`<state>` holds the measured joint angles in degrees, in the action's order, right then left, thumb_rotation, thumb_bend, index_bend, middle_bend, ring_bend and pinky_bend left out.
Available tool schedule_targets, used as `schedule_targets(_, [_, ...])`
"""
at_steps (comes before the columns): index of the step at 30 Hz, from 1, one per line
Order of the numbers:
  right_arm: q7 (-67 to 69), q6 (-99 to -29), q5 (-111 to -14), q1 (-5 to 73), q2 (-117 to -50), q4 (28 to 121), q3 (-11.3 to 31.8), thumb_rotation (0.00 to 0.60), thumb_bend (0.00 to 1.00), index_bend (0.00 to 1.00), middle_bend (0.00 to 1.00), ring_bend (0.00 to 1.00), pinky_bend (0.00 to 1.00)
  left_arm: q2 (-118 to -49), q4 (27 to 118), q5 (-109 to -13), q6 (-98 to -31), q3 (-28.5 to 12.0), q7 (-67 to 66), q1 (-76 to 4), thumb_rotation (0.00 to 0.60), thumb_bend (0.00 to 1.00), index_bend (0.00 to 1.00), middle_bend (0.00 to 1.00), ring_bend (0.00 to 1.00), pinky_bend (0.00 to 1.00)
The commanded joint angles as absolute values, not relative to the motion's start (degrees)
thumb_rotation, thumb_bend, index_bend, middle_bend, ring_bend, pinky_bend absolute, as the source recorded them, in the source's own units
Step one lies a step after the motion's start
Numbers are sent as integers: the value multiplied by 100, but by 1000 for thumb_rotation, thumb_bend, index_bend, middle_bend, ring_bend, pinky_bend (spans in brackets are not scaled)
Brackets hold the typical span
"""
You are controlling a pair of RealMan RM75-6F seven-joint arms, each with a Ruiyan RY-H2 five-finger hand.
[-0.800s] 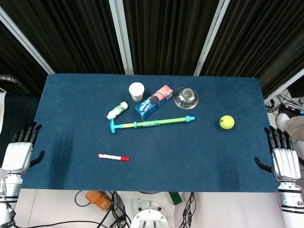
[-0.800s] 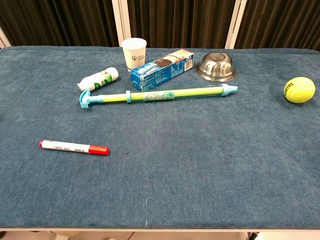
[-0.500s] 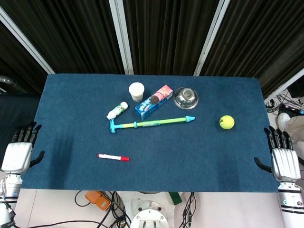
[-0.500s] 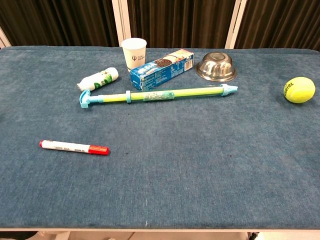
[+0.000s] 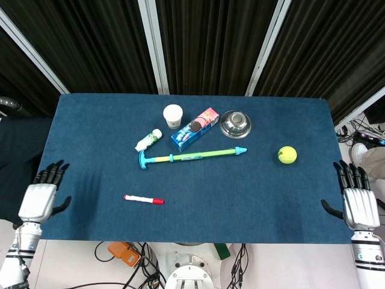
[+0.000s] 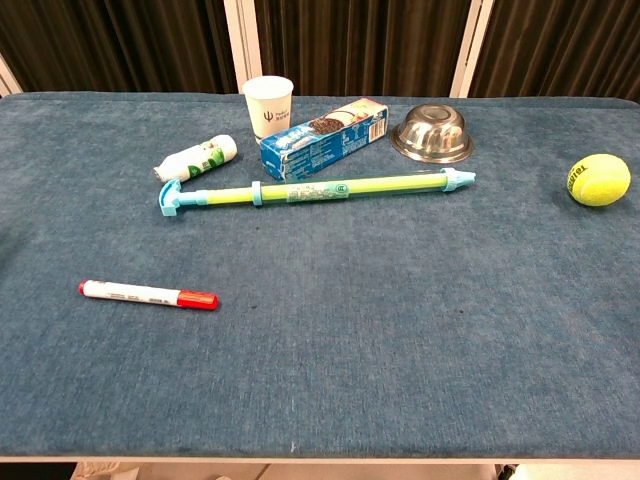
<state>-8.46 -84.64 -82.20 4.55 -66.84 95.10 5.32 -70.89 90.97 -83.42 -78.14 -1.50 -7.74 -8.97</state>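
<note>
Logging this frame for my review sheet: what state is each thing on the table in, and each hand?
White paper cup: upright, open top.
Steel bowl: upside down.
Blue cookie box: lying flat.
Small white bottle: on its side.
Green-and-blue water squirter: lying flat.
Red-capped white marker: capped, lying flat.
Yellow tennis ball: resting alone.
Left hand: empty, fingers apart.
Right hand: empty, fingers apart.

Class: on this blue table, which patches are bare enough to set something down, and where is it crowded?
Bare: the cloth between the marker and tennis ball, below the long green tube. Crowded: behind that tube, where cup, bottle, biscuit box and steel bowl cluster.
</note>
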Motion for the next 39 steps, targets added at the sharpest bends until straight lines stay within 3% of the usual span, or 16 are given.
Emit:
schedule_targets(1, [-859,-8476,-8234,452,-6692,9505,524,600,326,79,84,60,15,-7272,9396,-8534,-7541,-33,-1095,-1096,600,294,62,0,0,128])
schedule_targets(14, [-834,-8412,-8194,476,-6677,9486,532,600,325,79,84,60,15,-8154,9580,-8080,-6650,-173,-1918,-1688,600,292,210,0,0,128])
schedule_targets(39, [-899,-8360,-8167,507,-6687,9489,524,600,325,79,84,60,16,-9028,9282,-7416,-6443,-226,-2548,-2041,600,287,370,0,0,128])
